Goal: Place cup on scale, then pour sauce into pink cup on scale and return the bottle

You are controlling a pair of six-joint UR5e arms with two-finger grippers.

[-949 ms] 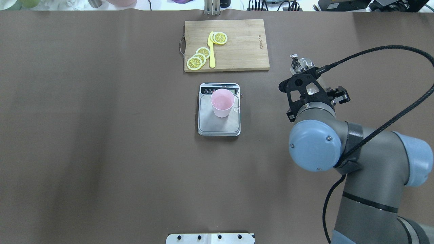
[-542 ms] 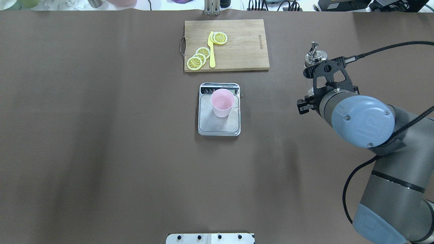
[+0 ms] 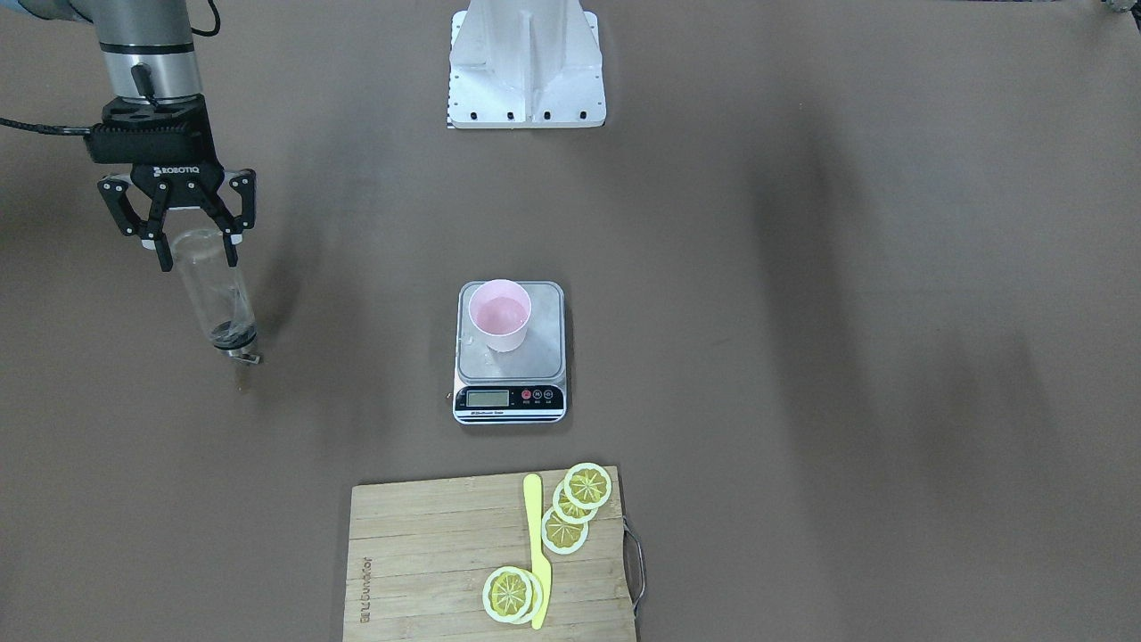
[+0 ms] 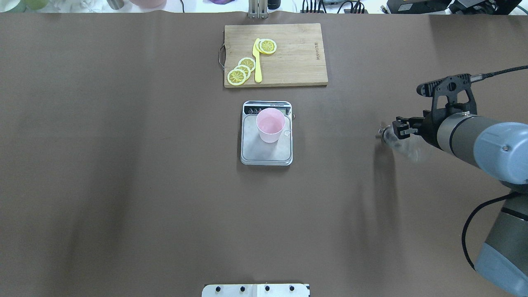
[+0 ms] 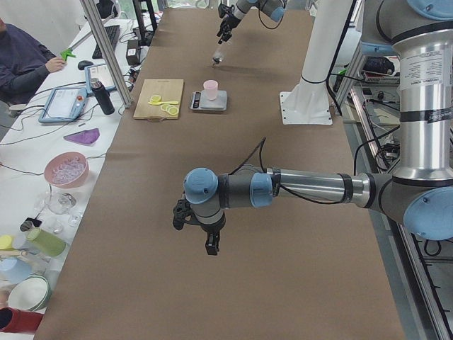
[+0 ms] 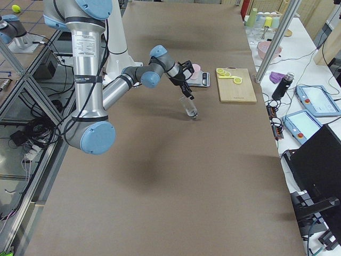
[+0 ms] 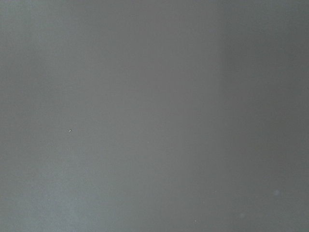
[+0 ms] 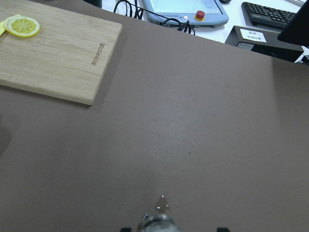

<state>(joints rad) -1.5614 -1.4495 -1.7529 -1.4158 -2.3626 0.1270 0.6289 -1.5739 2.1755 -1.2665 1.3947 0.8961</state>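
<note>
Brown matting covers the table (image 4: 123,185), with the scale (image 4: 264,156) at its middle and the cup (image 4: 270,125) upright on it, nearer its far end. The cup's pink inside shows a pale sheen that may be sauce, but the clear liquid is too faint to be sure. Beyond the scale, a board (image 4: 297,53) carries lemon slices (image 4: 267,46) and a yellow knife (image 4: 258,70).

The right gripper (image 3: 199,259) hangs well off to the robot's right of the scale, jaws clenched on the base end of the bottle (image 3: 214,299). The bottle's long axis runs straight out from the jaws and slopes steeply down, so the spout (image 3: 242,354) is the low end, close over bare table. How much is left in the glass cannot be told.

On this showing the bottle has just tipped spout-down, away from the cup. The bottle would need swinging base-down before it can stand, and sauce could drip from the lowered spout.

The left gripper (image 5: 202,225) hovers far from all of it and shows only from the side, so whether its jaws are parted cannot be told. The right arm is plainly the nearer.
</note>
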